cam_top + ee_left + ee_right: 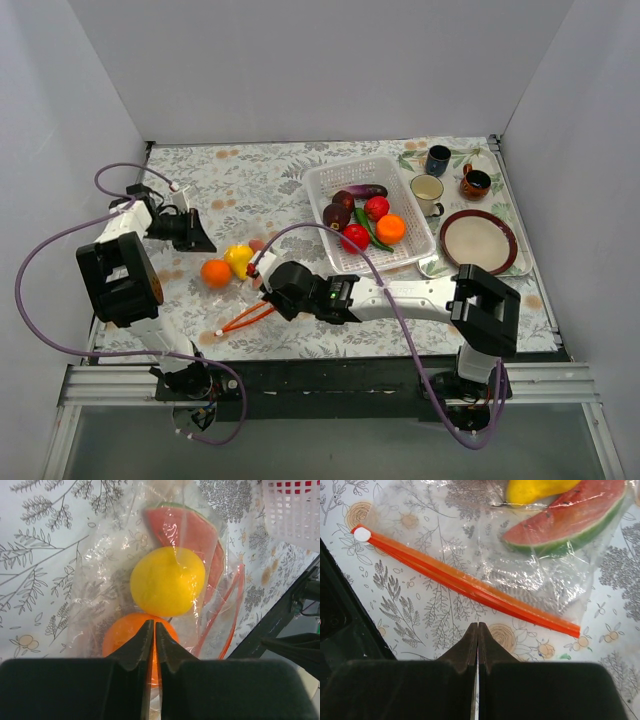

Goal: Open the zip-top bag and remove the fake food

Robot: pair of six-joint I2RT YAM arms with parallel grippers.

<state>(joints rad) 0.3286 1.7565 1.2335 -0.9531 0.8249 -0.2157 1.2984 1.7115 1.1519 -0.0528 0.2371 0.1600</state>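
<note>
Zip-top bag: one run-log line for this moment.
clear plastic zip-top bag: holds yellow fruit, orange ball, watermelon slice | left claw: shut, over orange ball | right claw: shut, short of red-orange zip strip

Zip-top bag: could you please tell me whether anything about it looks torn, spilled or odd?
Nothing stands out: the clear crinkly plastic zip-top bag lies wrinkled, no tear visible, glossy plastic fruit inside.

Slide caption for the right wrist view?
Right claw, shut, just short of the clear plastic zip-top bag's red-orange zip strip; red watermelon slice inside.

The clear zip-top bag (530,580) lies flat, holding yellow, orange and watermelon fake food (167,580)
</note>
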